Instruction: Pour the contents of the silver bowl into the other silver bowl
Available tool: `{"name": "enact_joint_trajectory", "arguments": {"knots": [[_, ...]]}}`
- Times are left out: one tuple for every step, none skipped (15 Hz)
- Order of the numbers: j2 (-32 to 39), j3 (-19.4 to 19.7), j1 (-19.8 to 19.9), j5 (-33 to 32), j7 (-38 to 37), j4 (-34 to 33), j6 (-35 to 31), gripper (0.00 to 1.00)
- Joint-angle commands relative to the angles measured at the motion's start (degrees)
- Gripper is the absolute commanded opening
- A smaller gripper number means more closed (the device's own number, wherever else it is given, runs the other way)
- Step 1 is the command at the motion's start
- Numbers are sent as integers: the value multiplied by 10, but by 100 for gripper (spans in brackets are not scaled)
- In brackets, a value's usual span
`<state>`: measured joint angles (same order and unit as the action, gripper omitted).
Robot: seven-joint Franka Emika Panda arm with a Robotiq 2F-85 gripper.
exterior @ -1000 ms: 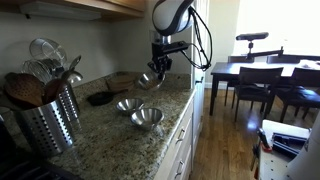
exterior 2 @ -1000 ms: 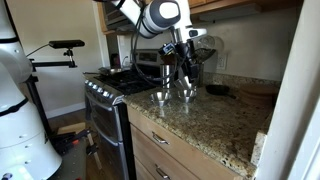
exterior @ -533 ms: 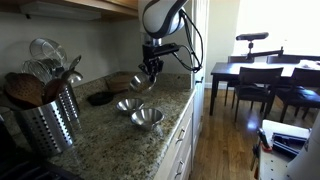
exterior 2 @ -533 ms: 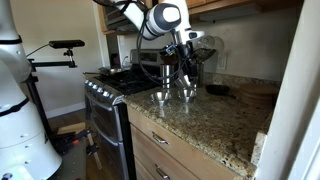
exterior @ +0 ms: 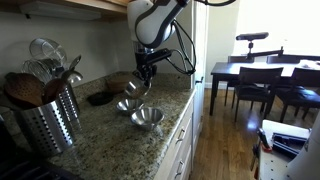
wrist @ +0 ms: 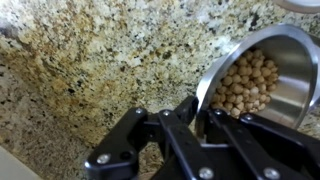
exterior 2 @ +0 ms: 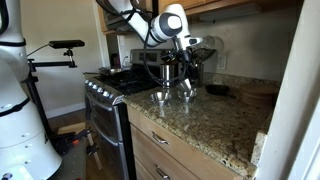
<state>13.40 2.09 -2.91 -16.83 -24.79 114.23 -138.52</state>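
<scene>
Steel comes first at the left of an exterior view, is that so?

Yes: a perforated utensil holder [exterior: 45, 122] stands on the granite counter [exterior: 100, 145], full of whisks and wooden spoons. Right of it lies a dark flat thing [exterior: 100, 98], too small to name.

And the bowls?

The other silver bowl [exterior: 128, 104] sits upright on the counter. Just above it hangs the silver bowl [exterior: 133, 87], tilted, off the stone. The gripper [exterior: 140, 78] comes down onto it from the arm overhead. Slightly further right and nearer the counter's edge rests the wider steel bowl [exterior: 147, 118]. Far right, apart from all this, stands a dark dining table [exterior: 250, 72] with chairs.

How does the pincer stand?

The wrist view shows it. Granite fills the left; in the middle the gripper [wrist: 198, 112] is clamped on the rim of the silver bowl [wrist: 298, 62], one finger inside, one outside. The bowl leans at the right, and chickpeas [wrist: 245, 82] lie heaped inside it.
</scene>
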Motion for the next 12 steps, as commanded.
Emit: {"name": "enact_joint_trajectory", "arguments": {"knots": [[24, 18, -22, -37, -43, -37, 16, 8], [29, 20, -25, -41, -47, -43, 16, 8], [33, 22, -28, -46, -51, -50, 17, 8], [38, 24, -31, -48, -55, -56, 18, 7], [41, 26, -34, -50, -58, -61, 18, 7], [43, 28, -38, -54, -62, -64, 18, 7], [45, 31, -42, -63, -68, -66, 17, 7], [47, 34, -47, -72, -73, -68, 17, 7], [48, 37, -51, -82, -80, -68, 17, 7], [48, 40, -55, -90, -86, -69, 17, 7], [49, 41, -57, -98, -91, -69, 17, 7], [50, 43, -59, -104, -95, -69, 17, 7]]}}
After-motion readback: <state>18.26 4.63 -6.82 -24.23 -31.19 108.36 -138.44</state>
